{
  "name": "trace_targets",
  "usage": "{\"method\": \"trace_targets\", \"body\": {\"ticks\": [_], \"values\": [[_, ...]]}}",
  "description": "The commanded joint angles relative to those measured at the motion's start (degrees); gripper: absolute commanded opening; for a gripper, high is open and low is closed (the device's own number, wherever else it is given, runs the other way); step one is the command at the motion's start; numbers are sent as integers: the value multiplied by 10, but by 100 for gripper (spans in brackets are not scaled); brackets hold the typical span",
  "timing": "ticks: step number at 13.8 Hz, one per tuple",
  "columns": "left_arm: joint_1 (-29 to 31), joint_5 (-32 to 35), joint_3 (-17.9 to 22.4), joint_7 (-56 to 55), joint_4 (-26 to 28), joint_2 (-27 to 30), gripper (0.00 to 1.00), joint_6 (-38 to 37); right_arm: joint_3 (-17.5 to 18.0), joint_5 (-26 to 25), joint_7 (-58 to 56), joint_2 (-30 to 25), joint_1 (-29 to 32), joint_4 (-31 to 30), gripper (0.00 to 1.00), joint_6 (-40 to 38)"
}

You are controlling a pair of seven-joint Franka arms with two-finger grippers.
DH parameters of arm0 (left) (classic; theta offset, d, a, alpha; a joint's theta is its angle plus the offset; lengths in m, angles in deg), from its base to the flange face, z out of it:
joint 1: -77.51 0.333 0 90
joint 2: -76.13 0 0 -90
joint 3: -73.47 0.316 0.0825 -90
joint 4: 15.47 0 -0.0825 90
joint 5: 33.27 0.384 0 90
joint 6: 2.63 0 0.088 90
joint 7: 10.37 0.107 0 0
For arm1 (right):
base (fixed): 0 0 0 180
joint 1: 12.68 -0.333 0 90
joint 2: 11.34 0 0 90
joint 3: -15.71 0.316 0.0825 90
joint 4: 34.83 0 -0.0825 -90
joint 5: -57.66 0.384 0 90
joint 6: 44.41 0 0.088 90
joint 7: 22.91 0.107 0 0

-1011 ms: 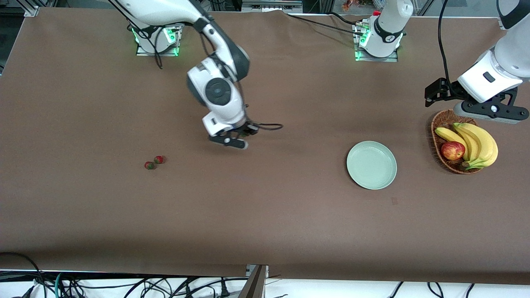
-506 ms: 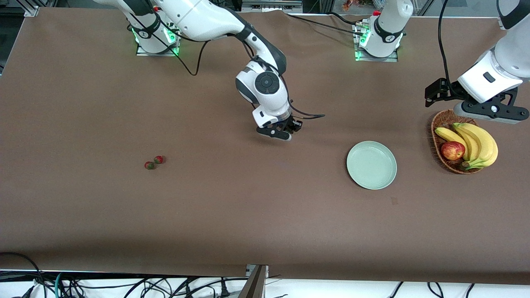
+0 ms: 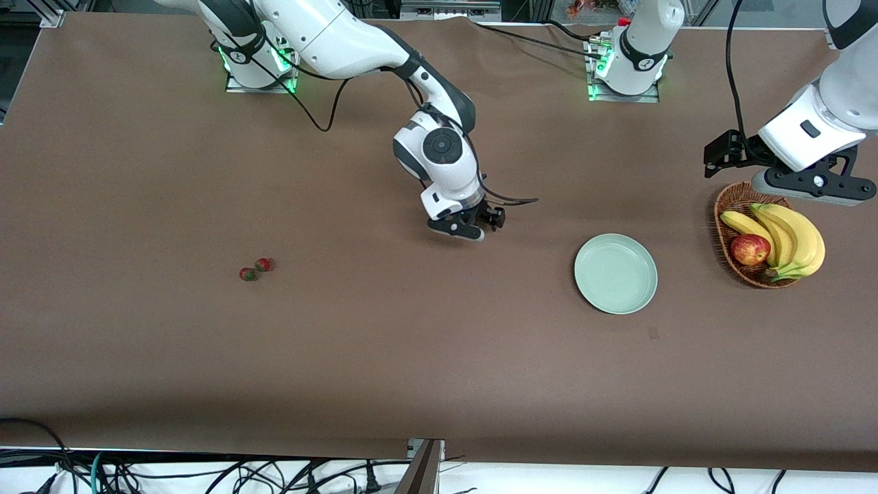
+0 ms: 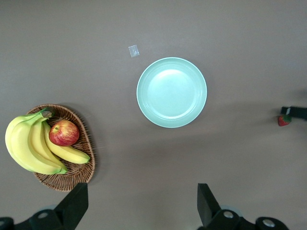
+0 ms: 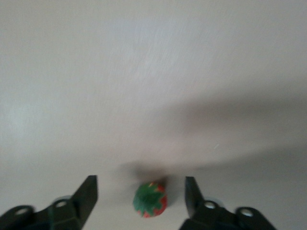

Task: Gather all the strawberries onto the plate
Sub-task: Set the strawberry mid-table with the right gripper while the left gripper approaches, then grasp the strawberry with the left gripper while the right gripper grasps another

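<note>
Strawberry (image 5: pixel 150 200) | between open right jaws, untouched | plate (image 3: pixel 615 274) apart

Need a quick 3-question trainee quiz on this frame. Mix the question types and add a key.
1. True or false: the plate holds a berry.
2. How many strawberries lie together on the table toward the right arm's end?
3. The right gripper is: A) shut on a berry; B) open, with a strawberry between its fingers; C) over the basket.

Key: 1 false, it is empty. 2 two. 3 B.
</note>
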Motion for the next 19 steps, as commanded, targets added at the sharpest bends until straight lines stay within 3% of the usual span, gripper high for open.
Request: {"method": "trace_targets", "body": {"ticks": [1, 4, 6, 9, 13, 15, 19], "values": [[-1, 1, 0, 11, -20, -18, 100, -7, -1, 0, -138, -49, 50, -2, 100, -136], [-3, 2, 0, 11, -18, -25, 100, -12, -60, -2, -364, -69, 89, -3, 100, -302], [-6, 1, -1, 11, -17, -39, 100, -12, -129, -2, -460, -70, 91, -14, 100, -340], [-27, 1, -7, 12, -21, -116, 100, -11, -196, -1, -489, -84, 91, -54, 100, -329], [-100, -10, -7, -34, -17, -199, 100, 60, -249, 7, -583, -125, 95, -184, 100, -207], [-131, -46, -7, -125, -10, -231, 100, 111, -250, 7, -588, -146, 112, -236, 100, -158], [-218, -71, -7, -296, -8, -289, 100, 200, -251, 8, -589, -159, 132, -252, 100, -153]]}}
